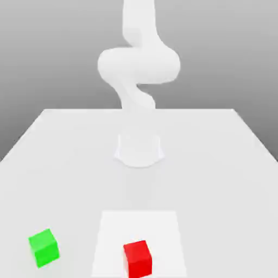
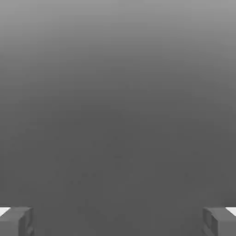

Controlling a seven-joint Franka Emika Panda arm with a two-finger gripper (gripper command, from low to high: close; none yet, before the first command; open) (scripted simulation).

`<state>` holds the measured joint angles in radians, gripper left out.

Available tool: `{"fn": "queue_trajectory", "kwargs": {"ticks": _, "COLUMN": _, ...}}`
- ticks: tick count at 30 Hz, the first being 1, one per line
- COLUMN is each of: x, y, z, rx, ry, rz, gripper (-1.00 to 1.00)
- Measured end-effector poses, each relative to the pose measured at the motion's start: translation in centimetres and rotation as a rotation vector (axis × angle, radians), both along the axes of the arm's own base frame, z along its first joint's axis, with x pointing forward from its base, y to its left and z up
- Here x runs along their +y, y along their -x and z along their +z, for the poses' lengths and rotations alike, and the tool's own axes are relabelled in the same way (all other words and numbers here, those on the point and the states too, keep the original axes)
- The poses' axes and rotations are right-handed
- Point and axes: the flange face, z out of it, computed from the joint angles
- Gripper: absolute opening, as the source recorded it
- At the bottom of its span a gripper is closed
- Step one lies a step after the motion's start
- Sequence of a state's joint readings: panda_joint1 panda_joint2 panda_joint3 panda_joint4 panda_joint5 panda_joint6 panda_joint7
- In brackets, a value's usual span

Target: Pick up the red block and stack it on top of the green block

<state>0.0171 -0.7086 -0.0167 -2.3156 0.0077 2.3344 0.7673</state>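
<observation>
The red block (image 1: 137, 259) stands on the table near the front edge, a little right of the middle in the exterior view. The green block (image 1: 43, 247) stands apart from it, further toward the exterior view's left. In the hand view my gripper (image 2: 118, 222) is open, its two grey fingertips (image 2: 16, 221) set wide apart with nothing between them and only a plain grey backdrop beyond. The white arm (image 1: 138, 65) rises at the back of the table, well away from both blocks.
The arm's round base (image 1: 139, 149) sits at the middle of the white table (image 1: 217, 163). A brighter square patch (image 1: 114, 228) marks the table surface under the red block.
</observation>
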Motion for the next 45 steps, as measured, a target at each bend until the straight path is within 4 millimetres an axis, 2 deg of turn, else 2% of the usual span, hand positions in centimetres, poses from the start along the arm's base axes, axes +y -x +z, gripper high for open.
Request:
{"fn": "queue_trajectory", "kwargs": {"ticks": 6, "x": -0.1, "y": -6.7, "z": -10.2, "rx": 0.176, "ry": 0.014, "rz": 0.067, "gripper": 0.0}}
{"fn": "queue_trajectory", "kwargs": {"ticks": 10, "x": 0.0, "y": -9.7, "z": -17.5, "rx": 0.29, "ry": 0.028, "rz": 0.108, "gripper": 0.0}}
{"fn": "queue_trajectory", "kwargs": {"ticks": 13, "x": 0.1, "y": -11.1, "z": -23.2, "rx": 0.374, "ry": 0.04, "rz": 0.137, "gripper": 0.0}}
{"fn": "queue_trajectory", "kwargs": {"ticks": 18, "x": 0.2, "y": -11.9, "z": -32.9, "rx": 0.516, "ry": 0.066, "rz": 0.186, "gripper": 0.0}}
{"fn": "queue_trajectory", "kwargs": {"ticks": 24, "x": -0.1, "y": -10.4, "z": -44.1, "rx": 0.685, "ry": 0.105, "rz": 0.241, "gripper": 0.0}}
{"fn": "queue_trajectory", "kwargs": {"ticks": 29, "x": -0.2, "y": -9.9, "z": -51.2, "rx": 0.719, "ry": 0.115, "rz": 0.252, "gripper": 0.0}}
{"fn": "queue_trajectory", "kwargs": {"ticks": 30, "x": -0.2, "y": -9.9, "z": -52.3, "rx": 0.72, "ry": 0.114, "rz": 0.252, "gripper": -1.0}}
{"fn": "queue_trajectory", "kwargs": {"ticks": 35, "x": -0.1, "y": -9.9, "z": -52.3, "rx": 0.721, "ry": 0.114, "rz": 0.252, "gripper": -1.0}}
{"fn": "queue_trajectory", "kwargs": {"ticks": 36, "x": -0.1, "y": -9.8, "z": -52.8, "rx": 0.721, "ry": 0.114, "rz": 0.252, "gripper": -1.0}}
{"fn": "queue_trajectory", "kwargs": {"ticks": 38, "x": -0.2, "y": -9.9, "z": -51.6, "rx": 0.721, "ry": 0.115, "rz": 0.253, "gripper": -1.0}}
{"fn": "queue_trajectory", "kwargs": {"ticks": 41, "x": -0.2, "y": -9.9, "z": -48.1, "rx": 0.721, "ry": 0.114, "rz": 0.253, "gripper": -1.0}}
{"fn": "queue_trajectory", "kwargs": {"ticks": 42, "x": -0.6, "y": -9.8, "z": -47.0, "rx": 0.722, "ry": 0.112, "rz": 0.245, "gripper": -1.0}}
{"fn": "queue_trajectory", "kwargs": {"ticks": 45, "x": -6.7, "y": -9.5, "z": -45.4, "rx": 0.727, "ry": 0.078, "rz": 0.143, "gripper": -1.0}}
